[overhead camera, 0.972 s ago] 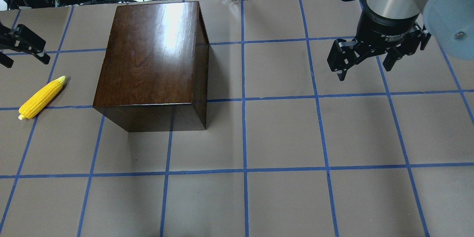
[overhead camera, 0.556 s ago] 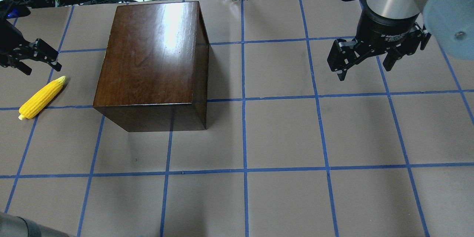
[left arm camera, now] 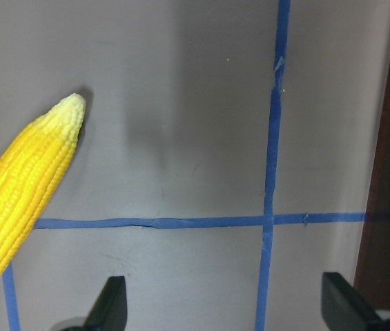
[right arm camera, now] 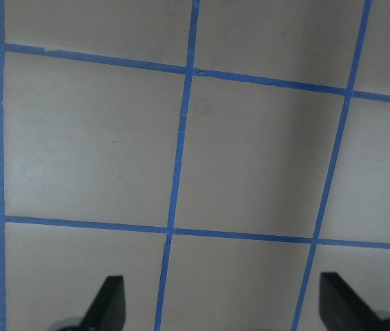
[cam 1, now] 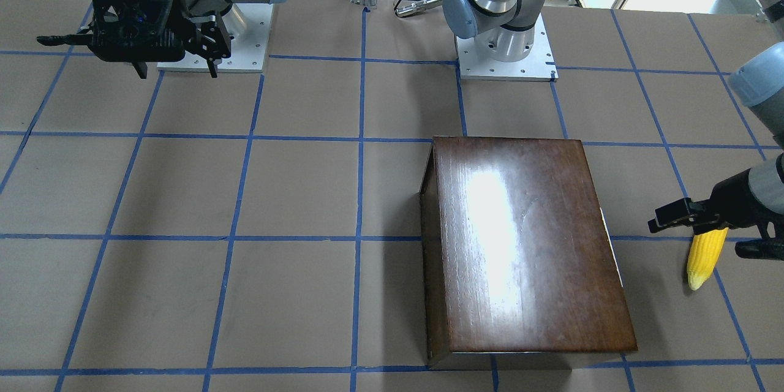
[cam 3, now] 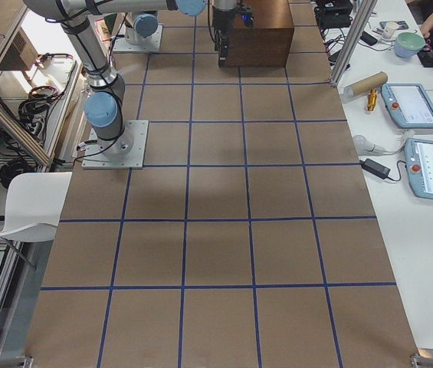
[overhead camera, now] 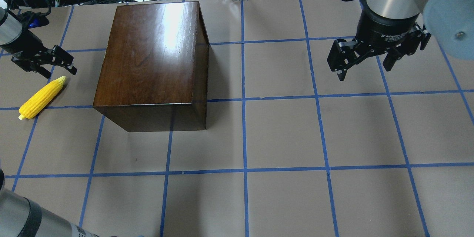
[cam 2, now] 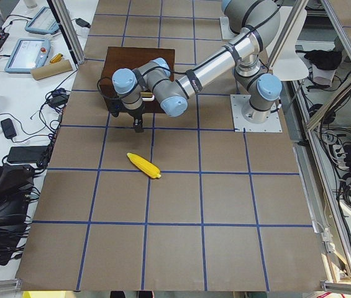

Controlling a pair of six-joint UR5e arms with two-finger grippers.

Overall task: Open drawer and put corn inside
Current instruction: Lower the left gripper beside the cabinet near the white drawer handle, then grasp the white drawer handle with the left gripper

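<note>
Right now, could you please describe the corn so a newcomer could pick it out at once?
Find the glossy dark-brown wooden box on the blue-taped table. On the robot's left of it, clear of the box, the corn lies flat. It is the only bright yellow thing on the table, a bumpy cob with a pale tip.

Taped-grid table [overhead camera: 281,133]; cardboard tube [cam 3: 364,83]; white chair [cam 3: 32,195].

Left pincer [overhead camera: 58,69] shifted toward 4 o'clock in overhead view, ending near the corn [overhead camera: 41,96] tip. Left arm link [overhead camera: 26,216] entered at 7 o'clock.
</note>
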